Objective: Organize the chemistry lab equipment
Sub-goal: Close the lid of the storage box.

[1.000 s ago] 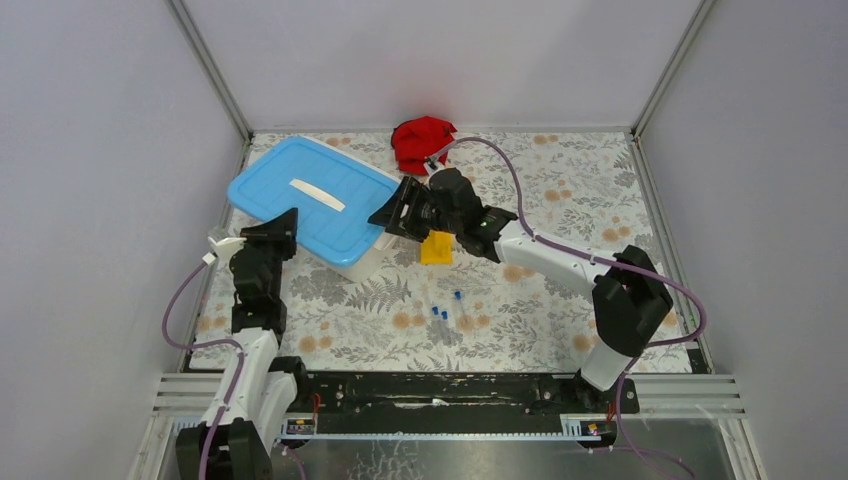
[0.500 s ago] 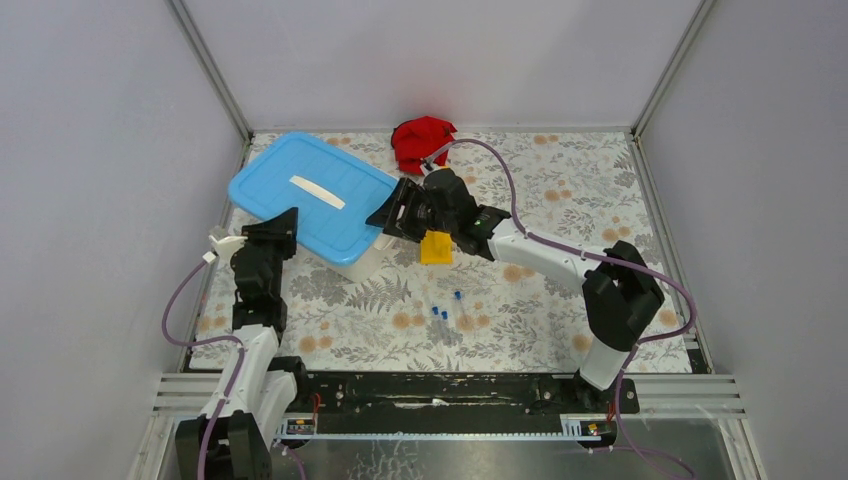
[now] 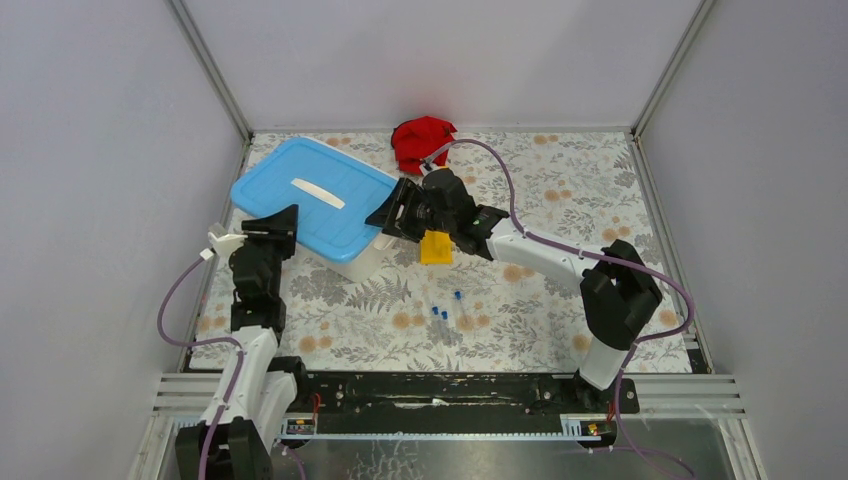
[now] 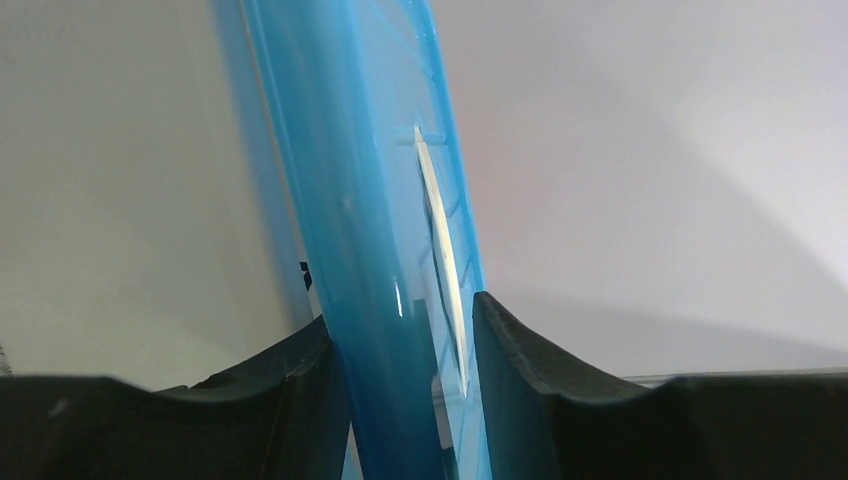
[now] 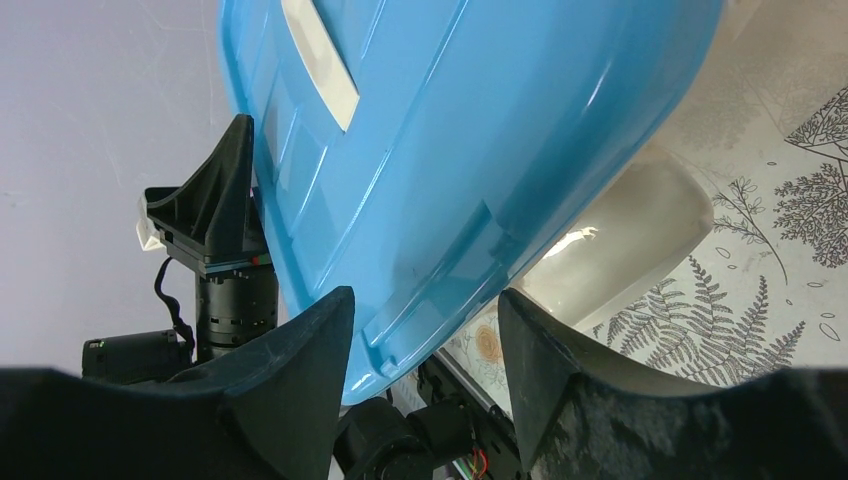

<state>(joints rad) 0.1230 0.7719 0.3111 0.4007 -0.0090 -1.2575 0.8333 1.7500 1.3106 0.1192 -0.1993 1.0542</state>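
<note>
A blue lid (image 3: 310, 200) lies askew on the white tub (image 3: 360, 262) at the back left. My left gripper (image 3: 280, 225) straddles the lid's near-left rim (image 4: 340, 150); the left gripper (image 4: 402, 310) stands open, one finger against the rim. My right gripper (image 3: 395, 212) reaches over the lid's right edge (image 5: 450, 120). The right gripper (image 5: 425, 295) is open: the lid rests by one finger, the other is apart from it above the tub (image 5: 630, 225). A yellow rack (image 3: 435, 247) lies right of the tub. Small blue-capped tubes (image 3: 440, 312) lie on the table.
A red cloth (image 3: 420, 140) is bunched at the back wall. The table has a floral cover (image 3: 560, 200), and grey walls close it in on three sides. The right arm's cable (image 3: 510, 170) loops over the middle back.
The left jaws have widened around the lid's rim. The lid has barely moved. The right arm has edged a little to the left.
</note>
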